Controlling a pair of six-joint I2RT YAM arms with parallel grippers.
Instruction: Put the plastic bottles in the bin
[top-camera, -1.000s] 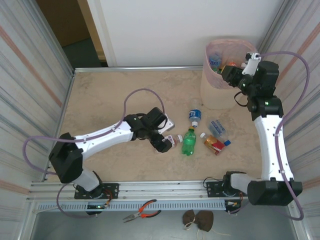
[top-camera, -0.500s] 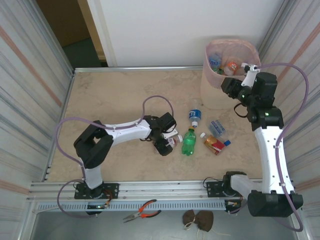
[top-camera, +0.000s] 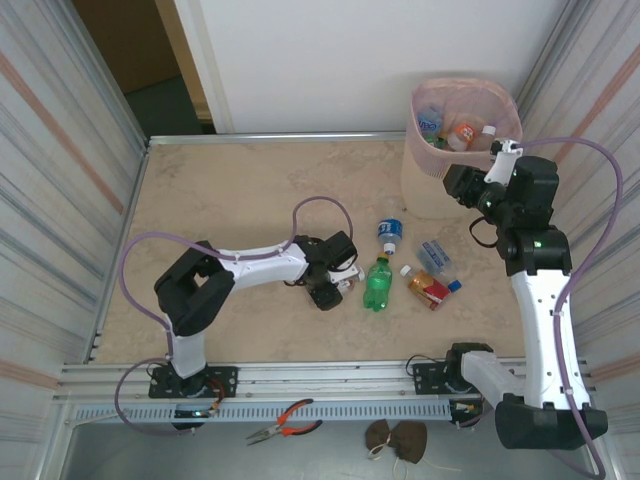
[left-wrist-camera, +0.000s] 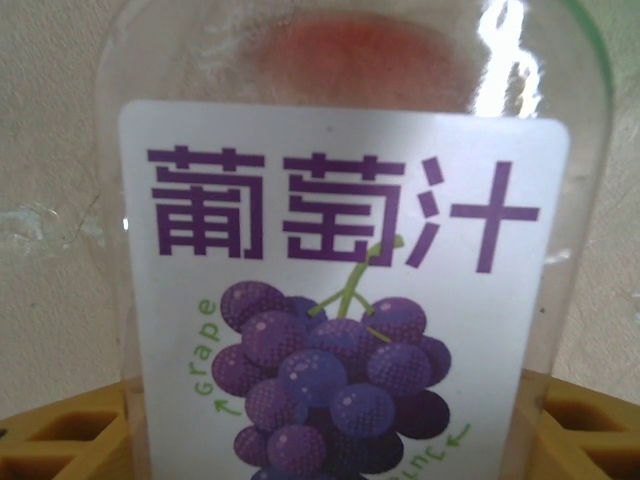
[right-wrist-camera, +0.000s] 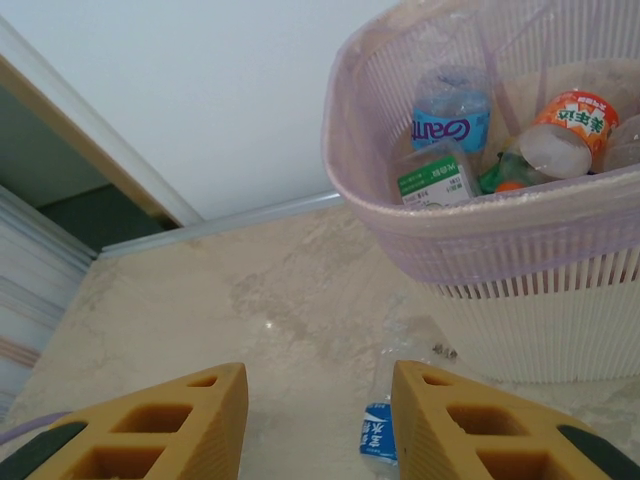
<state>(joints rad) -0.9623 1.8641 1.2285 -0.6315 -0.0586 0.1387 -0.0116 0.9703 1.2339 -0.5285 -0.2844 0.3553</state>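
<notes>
Left wrist: grape bottle (left-wrist-camera: 340, 300) framed, grip unconfirmed

Left jaws straddle that bottle on the bench (top-camera: 230, 190), I judge to lift it; whether they pinch it I cannot tell; right jaws hang released and empty beside the bin (right-wrist-camera: 470, 230), which holds several bottles (right-wrist-camera: 450, 115); loose bottles (top-camera: 377, 283) lie nearby.

**Surfaces as I see them from here**

I read the bottle (left-wrist-camera: 345, 250) as clear, glossy plastic catching glare, its label smooth and matt like paper. The table (top-camera: 230, 190) looks like pale mottled stone with a dull finish. The bin (right-wrist-camera: 560, 300) is ribbed, perforated plastic, lined with a thin, wrinkled pink film bag (right-wrist-camera: 470, 235). The fingers (right-wrist-camera: 180, 425) of the right gripper (right-wrist-camera: 318, 385) are matt yellow plastic.
</notes>
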